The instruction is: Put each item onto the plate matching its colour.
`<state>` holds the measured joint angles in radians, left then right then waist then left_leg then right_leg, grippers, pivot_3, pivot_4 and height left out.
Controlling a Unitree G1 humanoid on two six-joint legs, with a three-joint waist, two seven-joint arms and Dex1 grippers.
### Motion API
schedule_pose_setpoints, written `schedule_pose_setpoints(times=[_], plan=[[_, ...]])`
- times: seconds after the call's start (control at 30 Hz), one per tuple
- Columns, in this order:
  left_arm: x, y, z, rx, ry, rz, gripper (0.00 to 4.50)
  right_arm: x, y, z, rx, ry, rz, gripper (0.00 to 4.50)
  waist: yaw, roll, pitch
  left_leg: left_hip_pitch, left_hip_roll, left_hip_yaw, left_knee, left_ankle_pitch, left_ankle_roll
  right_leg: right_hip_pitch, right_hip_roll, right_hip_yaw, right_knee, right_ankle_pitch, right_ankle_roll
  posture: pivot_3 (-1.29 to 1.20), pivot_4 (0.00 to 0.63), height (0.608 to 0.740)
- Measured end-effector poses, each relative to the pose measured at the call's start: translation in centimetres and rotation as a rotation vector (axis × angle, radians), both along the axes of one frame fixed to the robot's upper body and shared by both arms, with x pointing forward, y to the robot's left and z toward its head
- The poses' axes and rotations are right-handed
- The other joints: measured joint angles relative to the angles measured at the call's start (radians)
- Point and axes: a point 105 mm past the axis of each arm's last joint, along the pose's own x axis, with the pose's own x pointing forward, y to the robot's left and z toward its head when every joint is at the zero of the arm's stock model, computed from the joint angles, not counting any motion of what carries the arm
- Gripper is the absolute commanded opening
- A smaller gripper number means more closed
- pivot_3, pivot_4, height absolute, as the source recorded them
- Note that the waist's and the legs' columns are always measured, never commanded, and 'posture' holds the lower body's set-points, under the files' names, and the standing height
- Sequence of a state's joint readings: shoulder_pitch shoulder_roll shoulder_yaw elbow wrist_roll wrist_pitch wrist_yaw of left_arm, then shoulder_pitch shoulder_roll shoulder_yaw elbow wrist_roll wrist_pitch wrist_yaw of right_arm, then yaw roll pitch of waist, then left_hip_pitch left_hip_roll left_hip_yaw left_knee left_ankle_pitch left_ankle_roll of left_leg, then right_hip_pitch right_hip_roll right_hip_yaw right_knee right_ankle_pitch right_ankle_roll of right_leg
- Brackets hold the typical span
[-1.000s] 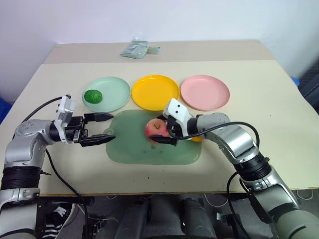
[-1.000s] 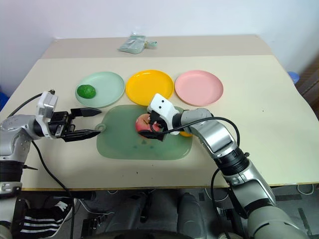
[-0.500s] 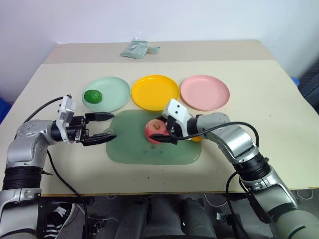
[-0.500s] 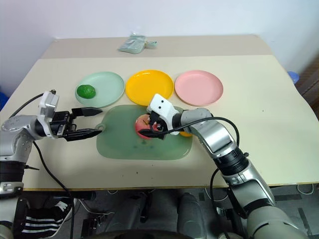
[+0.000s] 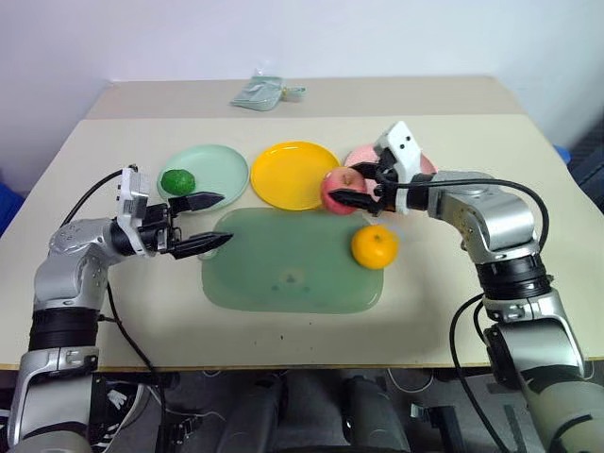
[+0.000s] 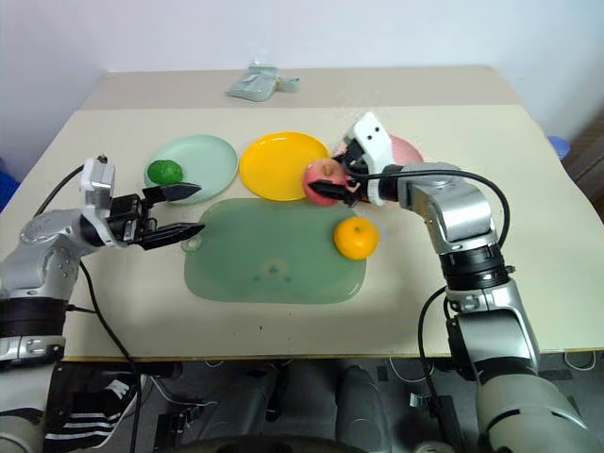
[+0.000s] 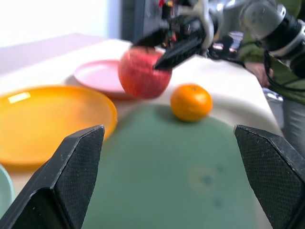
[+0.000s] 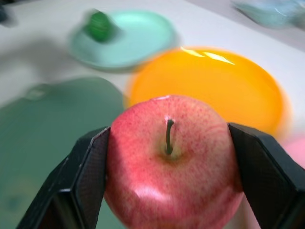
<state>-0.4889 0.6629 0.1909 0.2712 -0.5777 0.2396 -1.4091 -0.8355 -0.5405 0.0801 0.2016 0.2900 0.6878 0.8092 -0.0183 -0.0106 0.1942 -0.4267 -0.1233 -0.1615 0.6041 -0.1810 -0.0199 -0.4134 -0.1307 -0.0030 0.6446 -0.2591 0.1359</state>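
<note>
My right gripper (image 5: pixel 351 188) is shut on the pink-red apple (image 5: pixel 337 190) and holds it in the air, over the gap between the yellow plate (image 5: pixel 286 171) and the pink plate (image 6: pixel 409 150). In the right wrist view the apple (image 8: pixel 171 143) sits stem-up between both fingers. The orange (image 5: pixel 374 246) lies on the right part of the green mat (image 5: pixel 283 274). The dark green fruit (image 5: pixel 176 181) rests on the mint plate (image 5: pixel 224 168). My left gripper (image 5: pixel 225 218) stands open and empty at the mat's left edge, pointing right.
A pale green packet (image 5: pixel 266 92) lies at the back of the table. The three plates stand in a row behind the mat. My right arm partly hides the pink plate. The table's front edge runs just below the mat.
My right gripper closed on the apple and lifted it off the mat, up and right toward the pink plate. The orange is now uncovered. My left gripper stays open and has hardly moved.
</note>
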Motion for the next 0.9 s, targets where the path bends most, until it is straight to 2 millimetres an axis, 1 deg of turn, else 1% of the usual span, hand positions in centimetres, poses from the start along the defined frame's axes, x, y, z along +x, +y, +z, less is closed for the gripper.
schedule_pose_setpoints(times=[0.13,0.2,0.27,0.37,0.57,0.67,0.7,0.73,0.9], plan=[[0.2,-0.3,0.0,-0.013,-0.009,0.009,4.50,2.9,-4.3,0.7,0.001,-0.043,-0.183,3.27,-0.004,0.000,0.000,0.000,0.000,0.002,-0.001,0.000,0.000,-0.001,0.000,0.001,0.001,0.000,0.000,0.00,0.150,0.740],[0.2,-0.4,0.1,-0.018,-0.009,0.008,4.50,3.7,-5.4,0.9,-0.002,-0.065,-0.232,3.27,-0.004,0.000,0.000,0.000,0.000,0.002,-0.002,0.001,0.000,-0.002,0.000,0.001,0.001,0.000,0.000,0.00,0.150,0.740],[0.3,-0.8,0.6,-0.033,-0.021,0.003,4.50,4.7,-6.9,0.5,-0.001,-0.074,-0.297,3.27,-0.003,0.000,0.000,0.000,0.000,0.002,-0.003,0.001,-0.001,-0.002,0.000,0.001,0.001,0.000,0.000,0.00,0.150,0.740],[0.2,-1.3,1.3,-0.043,-0.044,-0.008,4.50,5.5,-8.5,0.0,0.000,-0.083,-0.373,3.27,-0.003,0.000,0.000,0.000,0.000,0.002,-0.004,0.001,-0.001,-0.002,0.000,0.002,0.000,0.000,0.000,0.00,0.150,0.740],[0.3,-1.3,1.4,-0.046,-0.048,0.010,4.50,6.0,-10.5,-2.0,-0.023,-0.071,-0.465,3.27,-0.006,0.000,0.000,0.000,0.000,0.003,-0.007,0.002,-0.003,-0.004,0.000,0.003,0.001,0.000,0.000,0.00,0.150,0.740],[0.3,-1.4,1.4,-0.046,-0.050,0.014,4.50,6.0,-10.7,-2.4,-0.023,-0.067,-0.468,3.27,-0.017,0.000,0.000,0.000,0.000,0.003,-0.007,0.003,-0.003,-0.005,0.000,0.003,0.001,0.000,0.000,0.00,0.150,0.740],[0.3,-1.3,1.4,-0.046,-0.049,0.016,4.50,6.0,-10.6,-2.3,-0.022,-0.069,-0.464,4.27,-0.020,0.000,0.000,0.000,0.000,0.003,-0.007,0.003,-0.004,-0.005,0.000,0.003,0.001,0.000,-0.001,0.00,0.150,0.740],[0.3,-1.3,1.4,-0.046,-0.049,0.019,4.50,6.1,-10.6,-2.1,-0.018,-0.072,-0.463,4.49,-0.024,0.000,0.000,0.000,0.000,0.003,-0.007,0.003,-0.004,-0.005,0.000,0.003,0.002,0.001,-0.001,0.00,0.150,0.740],[0.3,-1.4,1.4,-0.047,-0.049,0.019,4.50,6.2,-10.8,-1.1,0.018,-0.100,-0.473,4.49,-0.029,0.000,0.000,0.001,0.001,0.003,-0.007,0.004,-0.005,-0.005,0.002,0.004,0.003,0.001,-0.002,0.00,0.150,0.740]])
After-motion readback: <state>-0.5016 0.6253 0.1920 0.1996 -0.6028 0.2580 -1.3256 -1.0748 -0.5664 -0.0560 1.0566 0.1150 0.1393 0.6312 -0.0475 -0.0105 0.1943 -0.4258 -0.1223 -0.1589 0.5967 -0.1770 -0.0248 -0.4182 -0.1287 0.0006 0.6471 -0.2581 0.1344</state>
